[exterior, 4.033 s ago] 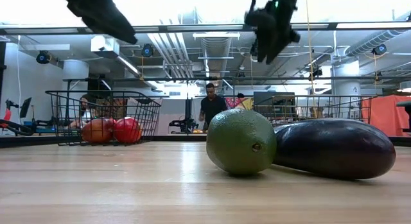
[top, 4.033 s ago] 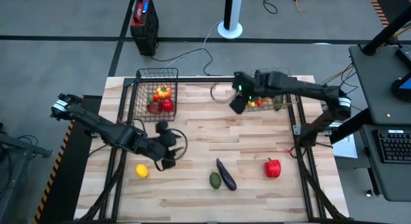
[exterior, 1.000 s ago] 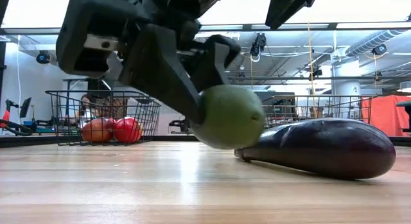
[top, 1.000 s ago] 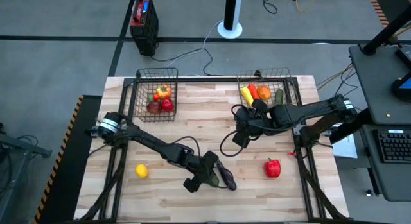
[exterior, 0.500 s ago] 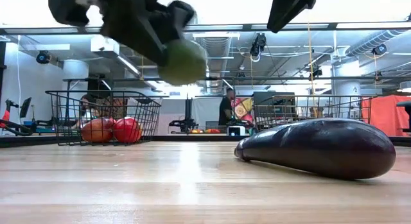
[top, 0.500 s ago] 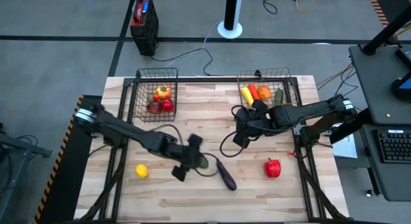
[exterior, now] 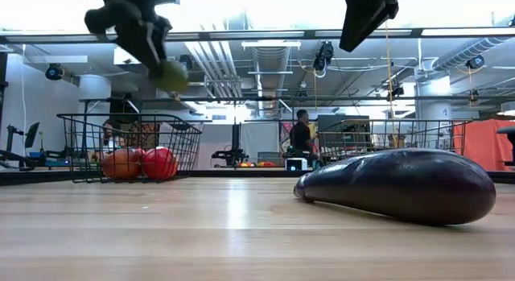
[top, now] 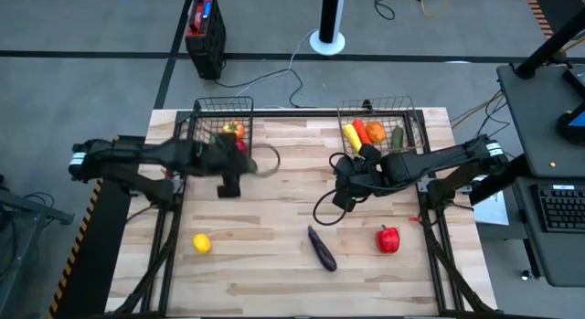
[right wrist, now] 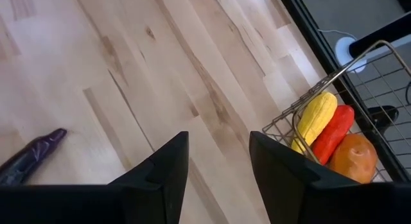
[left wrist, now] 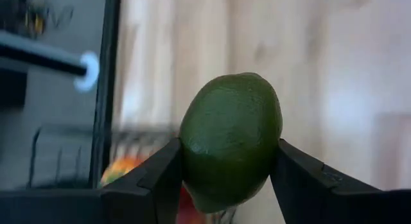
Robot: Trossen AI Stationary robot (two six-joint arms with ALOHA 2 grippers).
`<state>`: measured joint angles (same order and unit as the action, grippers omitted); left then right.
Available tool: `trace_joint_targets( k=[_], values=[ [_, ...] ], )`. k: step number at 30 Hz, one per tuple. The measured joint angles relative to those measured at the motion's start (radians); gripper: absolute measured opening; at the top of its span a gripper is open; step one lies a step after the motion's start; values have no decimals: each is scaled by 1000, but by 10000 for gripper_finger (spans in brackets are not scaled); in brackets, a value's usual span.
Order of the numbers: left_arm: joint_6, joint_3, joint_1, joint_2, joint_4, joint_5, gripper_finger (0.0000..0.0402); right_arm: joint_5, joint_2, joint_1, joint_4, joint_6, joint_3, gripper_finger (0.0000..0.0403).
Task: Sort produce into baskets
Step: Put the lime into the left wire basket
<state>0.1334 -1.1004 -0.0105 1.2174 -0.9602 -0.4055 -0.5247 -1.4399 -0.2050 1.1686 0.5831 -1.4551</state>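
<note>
One camera hangs overhead, looking straight down; another sits at tabletop level, facing the far room — both catch the eggplant (top: 321, 249). Wrist cameras ride close.

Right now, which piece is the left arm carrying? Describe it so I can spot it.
Find the left wire basket at the table's far edge. Just in front of it, the left gripper holds a round green fruit above the wood, the only produce off the table.

Eggplant (top: 321, 248) lies between lemon (top: 201, 243) and pepper (top: 388, 239).
</note>
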Motion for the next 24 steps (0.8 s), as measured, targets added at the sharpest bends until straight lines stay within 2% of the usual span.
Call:
trace_joint_targets(
  k=[5, 12, 17, 24],
  values=[
    [66, 0, 188, -21, -120, 30, 181, 0, 0, 0, -3, 0, 0, 151],
    [199, 0, 378, 47, -192, 63, 181, -1, 0, 0, -7, -1, 0, 151],
    [263, 0, 459, 79, -228, 56, 181, -1, 0, 0, -18, 0, 0, 151],
    [303, 0, 504, 127, -334, 57, 180, -1, 0, 0, -29, -1, 0, 151]
  ],
)
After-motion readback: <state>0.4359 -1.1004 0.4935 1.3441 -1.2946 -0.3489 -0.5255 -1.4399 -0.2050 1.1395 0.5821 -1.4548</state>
